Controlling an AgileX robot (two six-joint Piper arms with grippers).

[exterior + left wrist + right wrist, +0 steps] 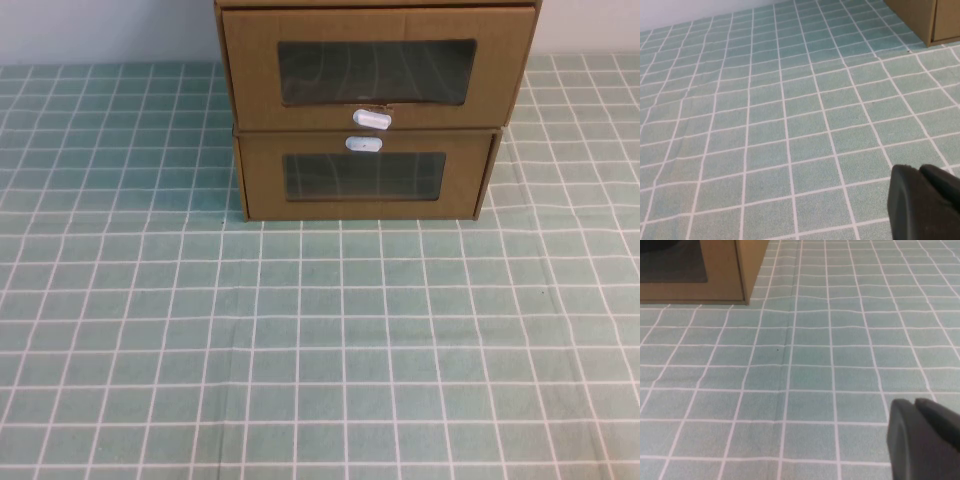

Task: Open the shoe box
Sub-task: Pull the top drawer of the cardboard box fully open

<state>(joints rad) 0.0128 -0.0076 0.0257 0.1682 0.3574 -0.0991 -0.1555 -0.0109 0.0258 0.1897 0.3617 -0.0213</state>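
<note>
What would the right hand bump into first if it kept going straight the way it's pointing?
Probably the tablecloth. The right hand hovers over it and points at a bare patch, with the box off to one side of its line. The left hand hovers over the tablecloth too.

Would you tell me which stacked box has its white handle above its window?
The lower box, resting on the tablecloth; the upper box has its handle below its window.

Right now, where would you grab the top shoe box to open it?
The white tab low on the front of the top box, approached from the robot's side: nothing else sticks out. Left gripper and right gripper hover shut over the tablecloth.
</note>
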